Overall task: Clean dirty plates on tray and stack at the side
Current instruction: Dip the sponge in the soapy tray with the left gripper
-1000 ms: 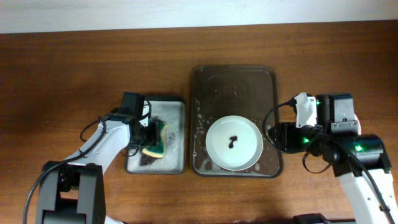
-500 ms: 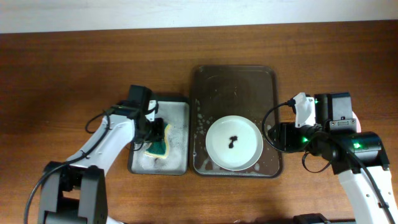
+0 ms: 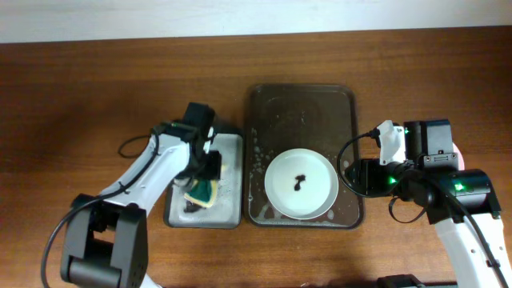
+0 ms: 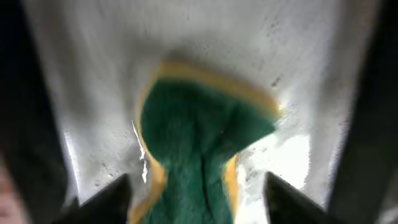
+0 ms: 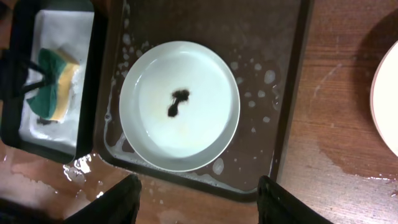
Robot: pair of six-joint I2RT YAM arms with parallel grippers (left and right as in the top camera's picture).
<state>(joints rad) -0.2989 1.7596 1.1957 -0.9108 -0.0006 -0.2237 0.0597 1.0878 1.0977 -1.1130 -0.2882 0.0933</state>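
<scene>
One dirty plate, white with a dark smear at its centre, lies at the front of the dark brown tray; both also show in the right wrist view, plate and tray. My left gripper is open, its fingers straddling a green and yellow sponge on the small grey tray. My right gripper is open and empty, above the brown tray's right side. A second plate's edge shows on the table at the right.
The grey tray is wet and sits just left of the brown tray. Water drops and suds lie on the brown tray and on the wood beside it. A white wall runs along the table's far edge.
My left gripper has moved right across the grey tray and now sits over the sponge. The right arm and the plate have not moved.
</scene>
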